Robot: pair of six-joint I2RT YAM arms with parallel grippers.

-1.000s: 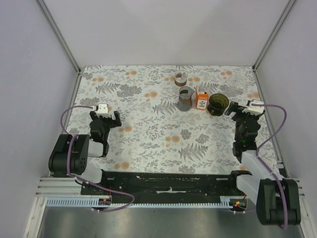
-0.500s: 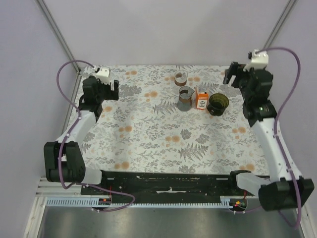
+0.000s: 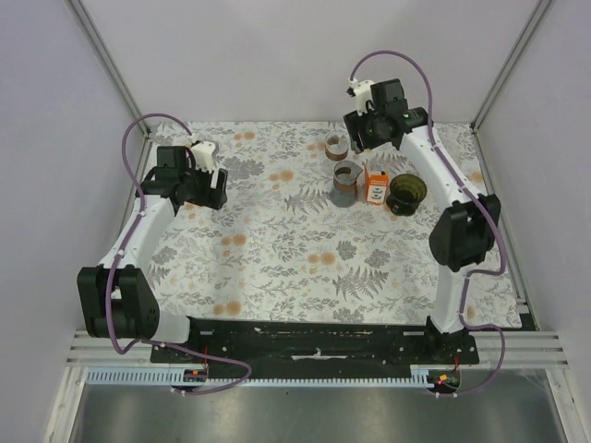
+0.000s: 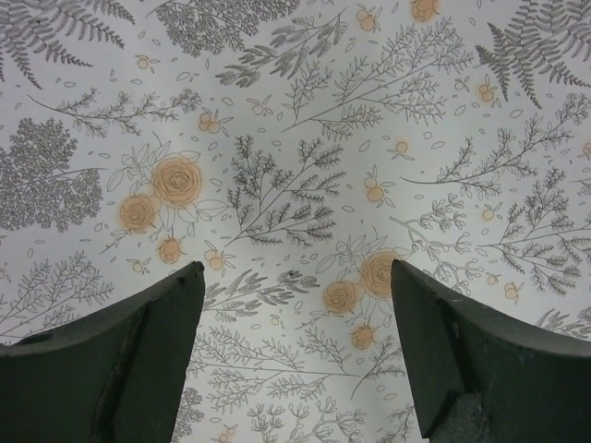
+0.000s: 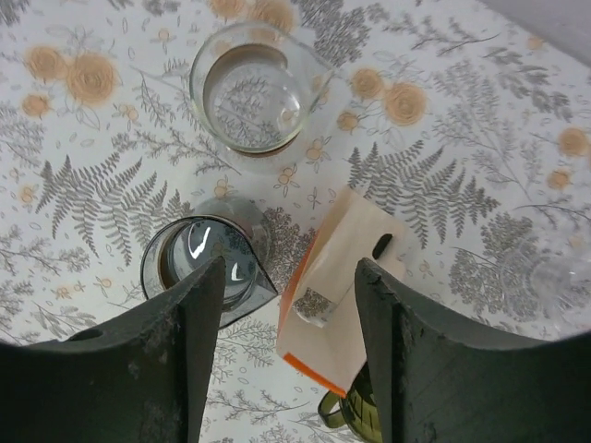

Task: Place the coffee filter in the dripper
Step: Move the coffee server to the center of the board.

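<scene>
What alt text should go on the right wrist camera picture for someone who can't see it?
Open jaws hang over a floral tablecloth, framing a cream and orange packet beside a grey glass pitcher. A clear glass cup stands beyond them, and a dark green vessel peeks in at the bottom edge.

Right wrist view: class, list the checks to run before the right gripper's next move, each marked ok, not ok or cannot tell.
1. Right gripper open: ok.
2. Orange-and-white filter packet in sight under it: ok.
3. Packet apart from the grey glass beside it: cannot tell.
4. Dark green dripper upright, mouth showing: ok.
5. Left gripper open, over bare cloth away from the items: ok.
</scene>
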